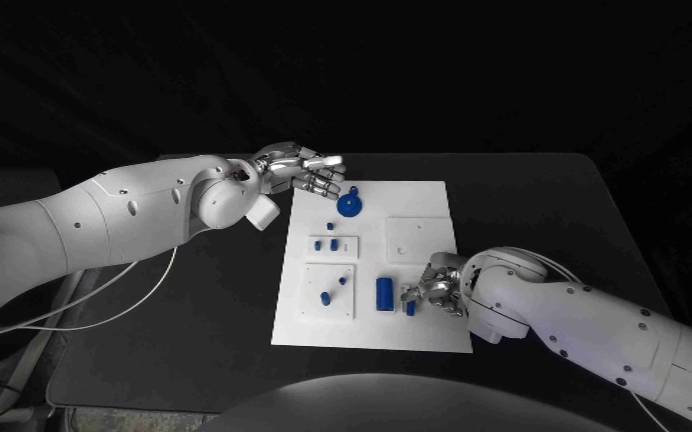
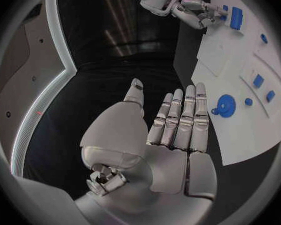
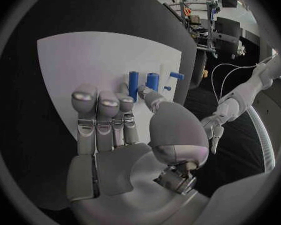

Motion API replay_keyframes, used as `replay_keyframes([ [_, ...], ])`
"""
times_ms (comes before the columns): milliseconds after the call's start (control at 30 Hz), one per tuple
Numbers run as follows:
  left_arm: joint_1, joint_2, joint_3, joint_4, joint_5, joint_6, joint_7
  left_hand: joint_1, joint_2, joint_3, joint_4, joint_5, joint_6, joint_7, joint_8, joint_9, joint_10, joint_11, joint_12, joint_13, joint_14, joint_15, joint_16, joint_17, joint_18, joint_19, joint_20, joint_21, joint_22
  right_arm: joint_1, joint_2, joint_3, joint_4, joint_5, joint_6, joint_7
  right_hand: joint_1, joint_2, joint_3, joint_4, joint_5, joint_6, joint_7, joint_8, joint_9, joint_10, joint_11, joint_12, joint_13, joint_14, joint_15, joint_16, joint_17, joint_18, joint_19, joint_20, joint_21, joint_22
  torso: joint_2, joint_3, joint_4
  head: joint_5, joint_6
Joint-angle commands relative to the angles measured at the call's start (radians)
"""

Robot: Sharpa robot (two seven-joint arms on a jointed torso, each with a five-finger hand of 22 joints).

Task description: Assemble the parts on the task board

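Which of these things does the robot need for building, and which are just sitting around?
For the job:
- task board
- blue gear
- blue block
- small blue pieces
- left hand, open above the board's far corner
- right hand, fingers at a small blue part

Just there:
- black table
- white cable
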State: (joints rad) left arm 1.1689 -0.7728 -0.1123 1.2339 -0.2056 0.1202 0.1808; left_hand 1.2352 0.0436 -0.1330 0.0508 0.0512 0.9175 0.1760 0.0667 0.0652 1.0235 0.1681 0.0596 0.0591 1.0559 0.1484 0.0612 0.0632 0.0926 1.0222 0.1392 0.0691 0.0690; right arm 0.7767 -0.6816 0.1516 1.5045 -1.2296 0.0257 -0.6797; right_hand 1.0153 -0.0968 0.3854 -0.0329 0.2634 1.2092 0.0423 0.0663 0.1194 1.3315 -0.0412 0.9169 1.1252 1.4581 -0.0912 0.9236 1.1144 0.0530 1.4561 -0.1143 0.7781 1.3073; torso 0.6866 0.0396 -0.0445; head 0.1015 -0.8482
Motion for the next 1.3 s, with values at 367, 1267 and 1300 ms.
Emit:
replay_keyframes([
  [367, -0.001, 0.003, 0.0, -0.002, 0.009, 0.03, -0.004, -0.003, -0.004, 0.001, 0.005, -0.005, -0.011, 0.0, -0.003, -0.001, -0.01, -0.001, 0.0, 0.0, -0.003, 0.008, 0.003, 0.0, -0.012, -0.001, 0.001, -0.001, 0.0, -0.003, 0.004, -0.003, 0.011, -0.023, -0.009, 0.003, 0.0, 0.002, -0.001, -0.002, 0.011, 0.008, -0.001, -0.003, 0.001, 0.009, -0.004, -0.004, 0.0, 0.004, -0.004, 0.001, -0.002, -0.004, 0.008, -0.002, -0.004, 0.092, 0.0, 0.0012, -0.0016, 0.005, 0.002],
  [1267, -0.002, 0.011, 0.0, -0.013, 0.006, 0.037, -0.008, -0.004, -0.004, 0.001, 0.007, -0.005, -0.016, 0.0, -0.003, -0.001, -0.013, 0.0, 0.0, 0.0, -0.005, 0.009, 0.003, 0.0, -0.012, -0.002, 0.001, -0.001, 0.0, -0.003, 0.004, -0.003, 0.012, -0.05, -0.047, 0.01, -0.005, -0.069, -0.012, 0.14, -0.13, 0.001, 0.005, -0.003, 0.006, 0.004, 0.001, -0.011, -0.003, 0.001, -0.004, -0.012, -0.014, 0.001, 0.01, -0.003, -0.02, 0.09, 0.0, 0.0007, -0.0018, -0.005, 0.002],
  [1300, -0.002, 0.011, 0.0, -0.012, 0.006, 0.037, -0.008, -0.004, -0.004, 0.001, 0.007, -0.005, -0.016, 0.0, -0.003, -0.001, -0.013, 0.0, 0.0, 0.0, -0.005, 0.009, 0.003, 0.0, -0.012, -0.002, 0.001, -0.001, 0.0, -0.003, 0.002, -0.003, 0.013, -0.05, -0.048, 0.012, -0.005, -0.071, -0.013, 0.142, -0.138, 0.001, 0.005, -0.002, 0.006, 0.004, 0.001, -0.011, -0.003, 0.001, -0.004, -0.013, -0.014, 0.001, 0.01, -0.002, -0.02, 0.09, -0.001, 0.0006, -0.0014, -0.005, 0.002],
])
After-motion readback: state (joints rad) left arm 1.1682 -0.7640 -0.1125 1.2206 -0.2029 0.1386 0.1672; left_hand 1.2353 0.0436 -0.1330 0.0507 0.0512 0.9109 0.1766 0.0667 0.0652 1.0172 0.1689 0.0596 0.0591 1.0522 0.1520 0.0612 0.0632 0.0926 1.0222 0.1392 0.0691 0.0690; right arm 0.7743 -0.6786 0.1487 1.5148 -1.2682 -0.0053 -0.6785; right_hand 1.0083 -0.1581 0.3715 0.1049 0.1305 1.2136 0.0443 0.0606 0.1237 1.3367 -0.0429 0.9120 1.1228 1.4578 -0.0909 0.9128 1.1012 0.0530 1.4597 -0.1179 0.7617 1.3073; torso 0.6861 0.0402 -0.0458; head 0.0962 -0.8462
